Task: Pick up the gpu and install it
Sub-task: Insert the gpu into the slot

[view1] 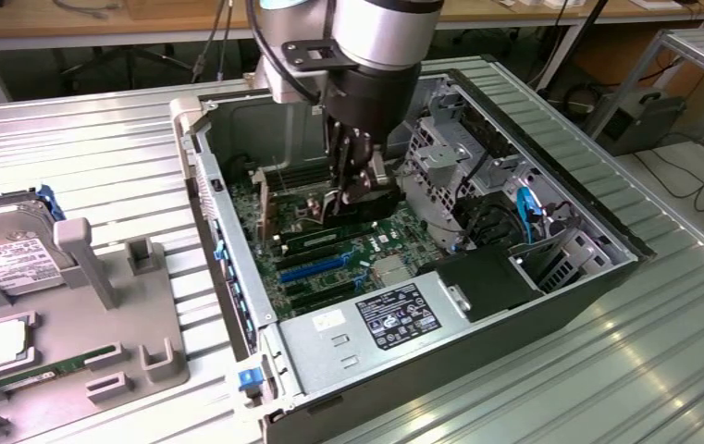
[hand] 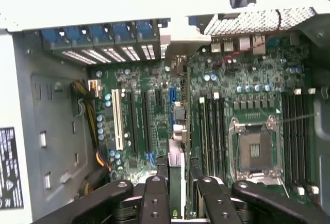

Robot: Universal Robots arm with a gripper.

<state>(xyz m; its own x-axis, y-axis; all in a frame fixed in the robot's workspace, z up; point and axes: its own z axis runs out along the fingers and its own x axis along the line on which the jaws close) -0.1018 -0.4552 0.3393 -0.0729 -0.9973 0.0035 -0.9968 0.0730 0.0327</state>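
Note:
My gripper (view1: 358,192) reaches down into the open computer case (view1: 222,213) and hangs just above the motherboard (view1: 327,264). It is shut on the gpu (view1: 370,205), a small dark card held upright below the fingers. In the wrist view the gpu (hand: 176,175) appears edge-on as a thin green board with a silver end, clamped between the black fingers (hand: 154,198) of the gripper (hand: 179,195). The card lines up along the dark expansion slot on the CPU-socket side of the blue one among the parallel slots. Whether it touches the slot is hidden.
The power supply (view1: 383,324) fills the case's near end, and a drive cage (view1: 444,153) with cables stands at the exterior view's right. An empty CPU socket (hand: 256,149) lies beside the slots. A grey fixture (view1: 92,305) outside holds a hard drive (view1: 6,264) and a RAM stick (view1: 43,375).

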